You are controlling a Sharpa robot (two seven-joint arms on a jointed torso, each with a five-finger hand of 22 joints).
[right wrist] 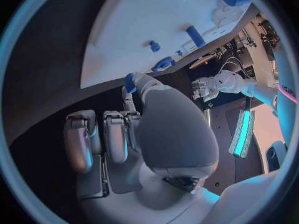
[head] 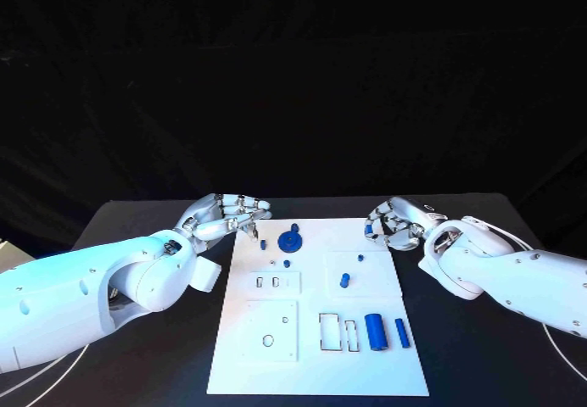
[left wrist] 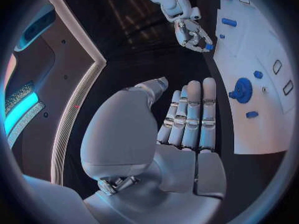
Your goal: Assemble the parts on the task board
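The right wrist view reveals a small blue part [right wrist: 131, 81] pinched in the right hand [right wrist: 134, 129] fingers; the left hand [left wrist: 187, 119] fingers lie straight, pressed together, empty.

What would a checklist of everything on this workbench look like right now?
Surface: black table, white task board in its middle.
Job's things: blue gear at the board's far end; two blue cylinders lying at its near end.
Clutter: nothing seen.
Hands: left hand holds nothing, fingers straight; right hand pinches a small blue part.
Cables: white cables trail by the arms.
Surroundings: black backdrop.
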